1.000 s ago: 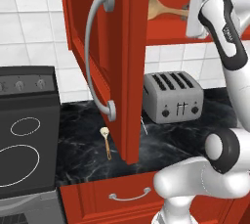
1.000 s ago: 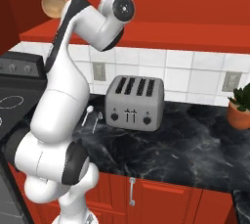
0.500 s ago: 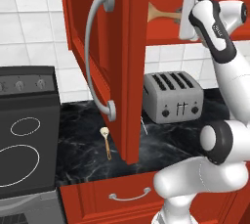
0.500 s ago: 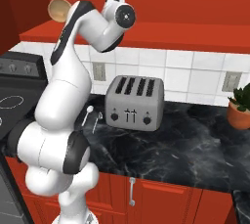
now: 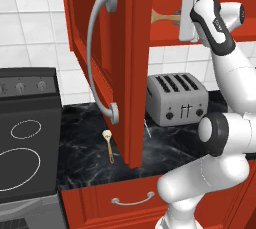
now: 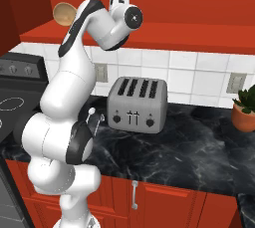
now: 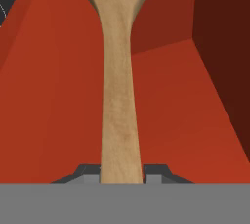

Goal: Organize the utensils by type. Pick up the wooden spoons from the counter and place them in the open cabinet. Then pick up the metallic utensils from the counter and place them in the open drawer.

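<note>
Wooden spoon (image 7: pixel 119 96) handle pinched in the nearly closed hand (image 7: pixel 121 173) inside the cabinet (image 7: pixel 58 96)

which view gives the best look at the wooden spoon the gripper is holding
The hand view: the held wooden spoon runs up the frame from the gripper, over the red cabinet floor. The left base view shows just its handle poking past the cabinet door. The right base view shows just its bowl behind the arm.
</note>
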You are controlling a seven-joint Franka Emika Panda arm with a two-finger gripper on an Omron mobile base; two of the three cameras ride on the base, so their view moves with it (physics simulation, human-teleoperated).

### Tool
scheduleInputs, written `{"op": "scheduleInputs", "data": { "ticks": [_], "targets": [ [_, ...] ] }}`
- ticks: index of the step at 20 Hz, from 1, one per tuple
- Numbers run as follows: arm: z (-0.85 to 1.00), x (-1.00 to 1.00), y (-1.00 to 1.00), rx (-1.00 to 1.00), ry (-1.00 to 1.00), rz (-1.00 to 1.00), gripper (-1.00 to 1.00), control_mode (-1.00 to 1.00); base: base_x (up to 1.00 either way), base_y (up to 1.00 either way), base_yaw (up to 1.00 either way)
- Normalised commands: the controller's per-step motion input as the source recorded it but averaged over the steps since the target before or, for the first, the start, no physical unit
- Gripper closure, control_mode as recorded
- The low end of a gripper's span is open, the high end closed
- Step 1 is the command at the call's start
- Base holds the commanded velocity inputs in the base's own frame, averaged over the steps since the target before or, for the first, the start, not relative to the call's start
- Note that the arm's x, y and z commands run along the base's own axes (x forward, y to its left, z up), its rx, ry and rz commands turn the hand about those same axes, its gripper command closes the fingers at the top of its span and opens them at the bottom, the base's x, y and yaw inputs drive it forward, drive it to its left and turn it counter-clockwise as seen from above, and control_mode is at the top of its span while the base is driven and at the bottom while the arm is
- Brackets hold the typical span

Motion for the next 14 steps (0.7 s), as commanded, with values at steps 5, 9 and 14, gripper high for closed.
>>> {"op": "scheduleInputs", "data": {
  "ticks": [5,9,14],
  "targets": [
    [-0.01,0.34,0.0,-0.03,0.0,0.03,1.0,-1.0,0.0,0.0,0.0],
    [-0.03,0.33,0.0,-0.03,0.0,0.0,1.0,-1.0,0.0,0.0,0.0],
    [-0.13,0.34,0.03,-0.04,0.0,0.0,1.0,-1.0,0.0,0.0,0.0]
  ]
}}
